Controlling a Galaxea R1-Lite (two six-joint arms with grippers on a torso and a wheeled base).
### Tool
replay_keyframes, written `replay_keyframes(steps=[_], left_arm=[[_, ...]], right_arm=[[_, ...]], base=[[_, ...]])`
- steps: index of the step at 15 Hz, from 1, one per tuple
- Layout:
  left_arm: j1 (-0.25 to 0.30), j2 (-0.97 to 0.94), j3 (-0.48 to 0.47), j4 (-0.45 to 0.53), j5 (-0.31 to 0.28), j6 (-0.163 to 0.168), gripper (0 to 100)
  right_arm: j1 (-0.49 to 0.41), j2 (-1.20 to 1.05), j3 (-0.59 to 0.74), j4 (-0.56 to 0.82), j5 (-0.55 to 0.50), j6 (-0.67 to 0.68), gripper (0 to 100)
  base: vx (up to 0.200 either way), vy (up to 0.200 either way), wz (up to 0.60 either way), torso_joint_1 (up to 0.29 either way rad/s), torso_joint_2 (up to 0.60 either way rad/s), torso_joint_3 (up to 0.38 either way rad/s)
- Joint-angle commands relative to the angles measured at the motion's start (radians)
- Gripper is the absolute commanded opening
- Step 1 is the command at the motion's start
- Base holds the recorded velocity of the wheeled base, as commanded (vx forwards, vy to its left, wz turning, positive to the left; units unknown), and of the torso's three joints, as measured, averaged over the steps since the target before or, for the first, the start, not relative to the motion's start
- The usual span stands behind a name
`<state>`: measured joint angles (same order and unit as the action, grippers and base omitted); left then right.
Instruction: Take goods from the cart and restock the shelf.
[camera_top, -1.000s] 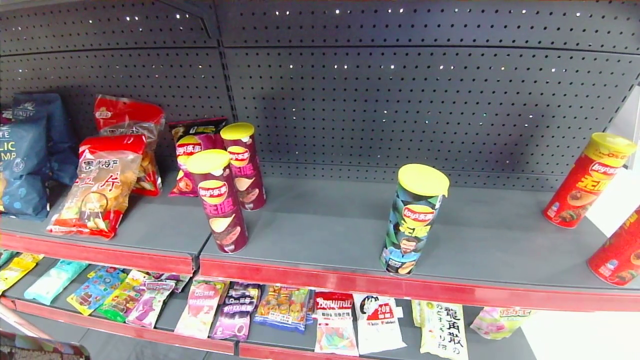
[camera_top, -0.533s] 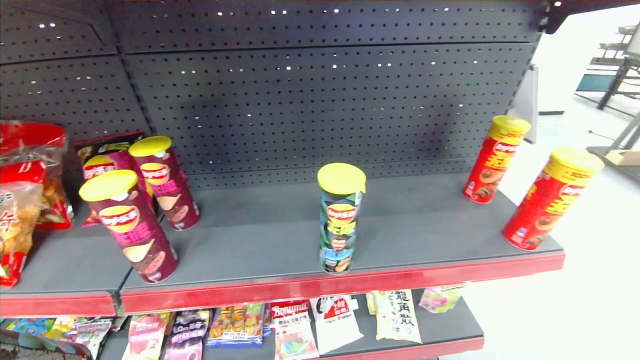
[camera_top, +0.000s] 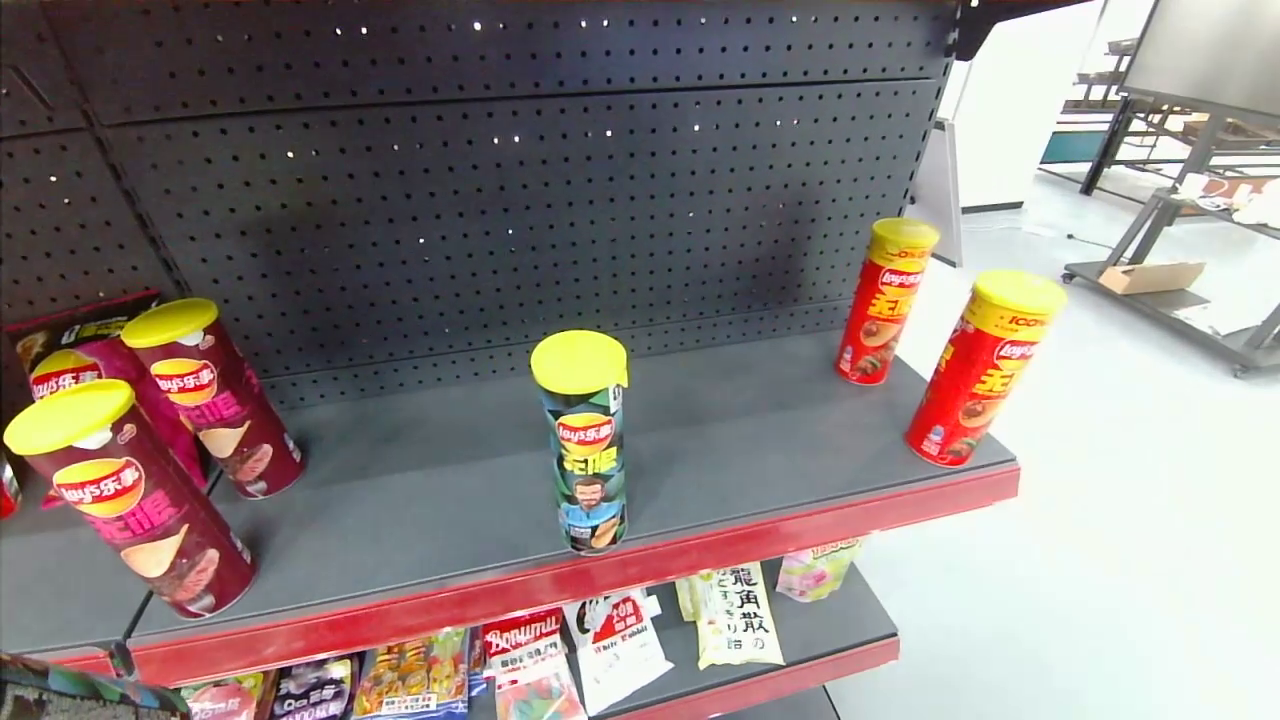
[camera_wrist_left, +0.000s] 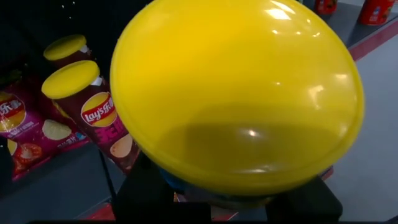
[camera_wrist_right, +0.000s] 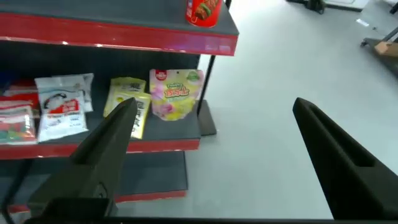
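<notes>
Left wrist view, held can (camera_wrist_left: 236, 93), shelf edge (camera_wrist_left: 376, 38)

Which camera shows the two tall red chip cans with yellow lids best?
The head view: both tall red chip cans with yellow lids stand whole on the grey shelf. The left wrist view catches just their bases; the right wrist view, one base.

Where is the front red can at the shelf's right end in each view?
Head view: red can stands at the shelf's front right corner.
Left wrist view: far beyond the held can's yellow lid, beside the red edge; likely the front one.
Right wrist view: above the red edge's end, cut off.
Shared landmark: the shelf's red front edge.
</notes>
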<state>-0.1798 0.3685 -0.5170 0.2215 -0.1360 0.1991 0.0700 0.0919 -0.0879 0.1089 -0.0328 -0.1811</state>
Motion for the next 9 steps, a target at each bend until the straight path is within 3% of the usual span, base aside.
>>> replay_keyframes(steps=[1,3,9], left_arm=[[0.0,0.036,-0.001,-0.025,-0.002,0.0,0],[0.0,0.072,0.003,-0.051,-0.005,-0.003,0],[0.0,0.136,0.006,-0.067,-0.011,-0.037,0]], right_arm=[[0.001,0.002,0.031,-0.045,0.045,0.055,100],[0.001,0.002,0.088,-0.141,0.129,0.126,100],[0.001,0.003,0.088,-0.109,0.025,0.18,100]], base=[[0.0,0.0,0.0,0.0,0.0,0.0],[0.0,0.0,0.0,0.0,0.0,0.0],[0.0,0.0,0.0,0.0,0.0,0.0]])
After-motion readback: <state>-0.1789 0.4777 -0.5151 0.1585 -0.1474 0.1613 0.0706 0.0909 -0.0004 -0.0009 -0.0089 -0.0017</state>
